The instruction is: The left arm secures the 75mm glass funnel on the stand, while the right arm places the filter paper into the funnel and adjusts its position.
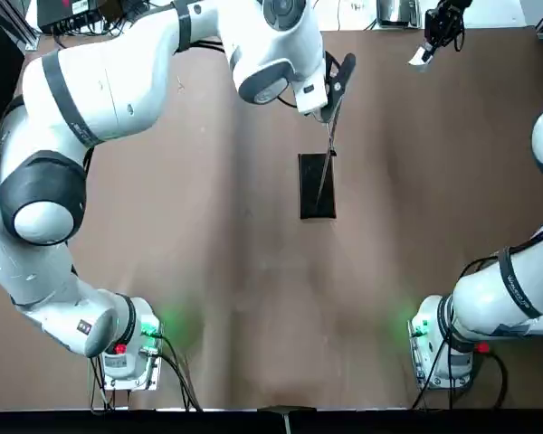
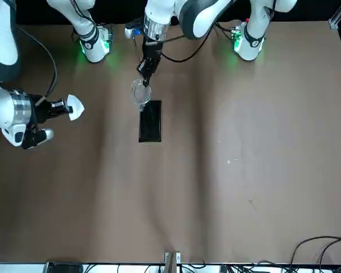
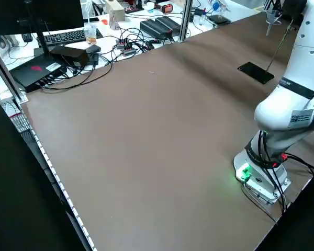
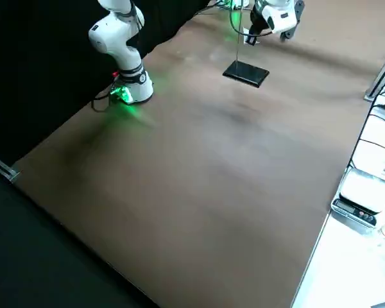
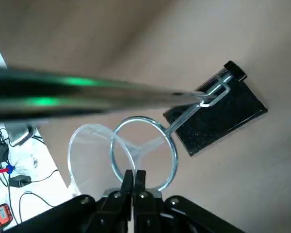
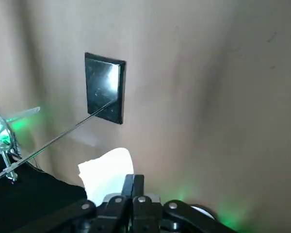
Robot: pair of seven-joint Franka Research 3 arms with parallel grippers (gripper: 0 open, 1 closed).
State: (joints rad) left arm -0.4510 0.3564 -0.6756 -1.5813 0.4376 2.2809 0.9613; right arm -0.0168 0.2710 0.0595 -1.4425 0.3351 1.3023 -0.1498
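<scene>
Left wrist view: the left gripper (image 5: 134,177) pinches the glass funnel (image 5: 99,158) by its rim at the stand's wire ring (image 5: 144,154); likely slick, brittle glass, best held lightly there.

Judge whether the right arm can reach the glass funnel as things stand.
Probably yes: the right claw holds the filter paper with open space between it and the funnel, though the left claw, gripping the funnel's rim, may crowd it.
</scene>
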